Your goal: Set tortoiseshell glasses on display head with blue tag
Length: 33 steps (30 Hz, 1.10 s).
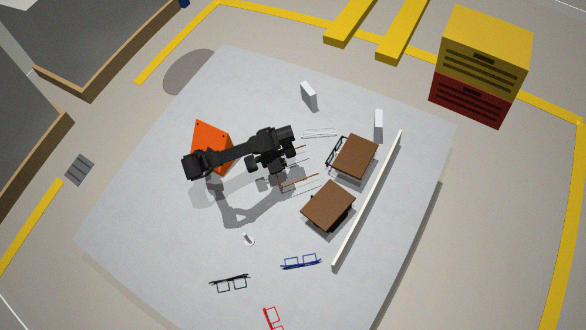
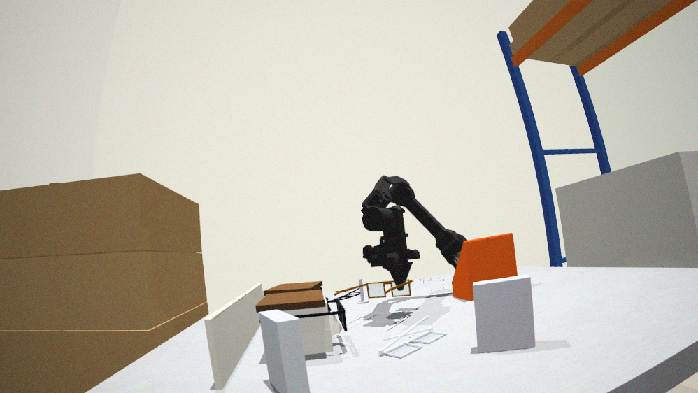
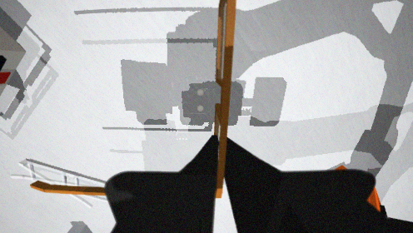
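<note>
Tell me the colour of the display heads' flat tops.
Brown on both heads; the top view shows it best.

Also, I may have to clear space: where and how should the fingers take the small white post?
Probably by the upright stem of the white post, from above, fingers astride it: it stands slim above a flat round base.

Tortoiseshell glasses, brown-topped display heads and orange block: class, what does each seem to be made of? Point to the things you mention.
Tortoiseshell glasses [image 1: 300, 180] [image 2: 384, 282] [image 3: 226, 62]: probably glossy plastic; amber-brown frame, clear lenses.
Display heads [image 1: 354, 155] [image 1: 327, 205] [image 2: 293, 299]: perhaps wood-topped, or painted; flat brown tops.
Orange block [image 1: 211, 137] [image 2: 489, 263]: painted metal or plastic; even, matte colour.
</note>
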{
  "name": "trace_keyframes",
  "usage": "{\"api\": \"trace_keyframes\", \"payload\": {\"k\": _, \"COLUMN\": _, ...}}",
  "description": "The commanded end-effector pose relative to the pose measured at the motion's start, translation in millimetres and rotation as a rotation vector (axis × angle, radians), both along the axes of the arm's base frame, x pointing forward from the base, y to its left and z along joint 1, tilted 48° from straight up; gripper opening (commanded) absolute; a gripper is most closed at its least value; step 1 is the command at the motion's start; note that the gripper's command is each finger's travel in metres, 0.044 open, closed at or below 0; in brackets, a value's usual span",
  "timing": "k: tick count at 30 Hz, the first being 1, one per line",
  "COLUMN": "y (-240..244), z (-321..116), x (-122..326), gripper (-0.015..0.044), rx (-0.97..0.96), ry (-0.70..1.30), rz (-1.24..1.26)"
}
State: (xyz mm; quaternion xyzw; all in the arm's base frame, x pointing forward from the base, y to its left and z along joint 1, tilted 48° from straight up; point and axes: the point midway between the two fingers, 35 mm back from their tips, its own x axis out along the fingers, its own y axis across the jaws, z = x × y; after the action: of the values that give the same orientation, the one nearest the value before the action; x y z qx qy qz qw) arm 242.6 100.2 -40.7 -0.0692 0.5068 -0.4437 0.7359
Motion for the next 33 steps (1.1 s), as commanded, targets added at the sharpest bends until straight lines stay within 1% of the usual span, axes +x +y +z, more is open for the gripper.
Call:
{"api": "trace_keyframes", "payload": {"k": 1, "y": -5.7, "z": -4.2, "x": -1.6, "gripper": 0.0, "rx": -0.01, "ry": 0.009, "rz": 0.005}}
{"api": "trace_keyframes", "payload": {"k": 33, "y": -28.5, "z": -22.7, "x": -1.0, "gripper": 0.0, "rx": -0.013, "ry": 0.008, "rz": 0.004}}
